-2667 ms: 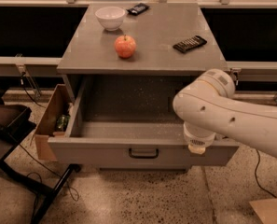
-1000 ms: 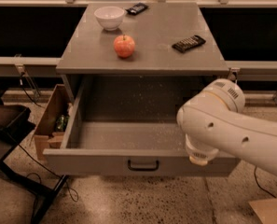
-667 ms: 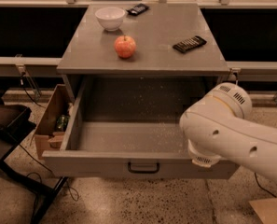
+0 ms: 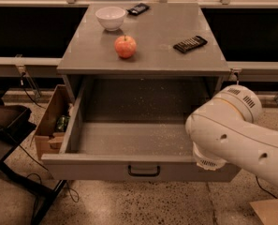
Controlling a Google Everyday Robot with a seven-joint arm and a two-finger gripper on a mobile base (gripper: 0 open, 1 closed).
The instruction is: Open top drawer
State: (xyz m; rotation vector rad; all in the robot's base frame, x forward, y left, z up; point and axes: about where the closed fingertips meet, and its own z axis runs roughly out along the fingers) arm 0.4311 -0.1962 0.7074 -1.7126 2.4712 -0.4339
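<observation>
The top drawer [image 4: 106,168] of the grey cabinet stands pulled far out toward me, showing its deep grey speckled inside. Its small black bar handle [image 4: 143,171] sits at the centre of the grey front. My white arm [image 4: 237,135] reaches in from the right and covers the drawer's front right corner. The gripper is mostly hidden behind the arm's big round joint, so only a little of it shows. No other drawers show.
On the cabinet top [image 4: 152,50] sit a white bowl [image 4: 110,18], a red apple [image 4: 125,46], a black remote-like bar [image 4: 190,43] and a dark packet [image 4: 138,8]. A cardboard box [image 4: 49,125] stands at the left of the drawer. A dark stand [image 4: 7,125] is at far left.
The drawer has slid further out toward me. My arm has drawn back to the right and lower with it.
</observation>
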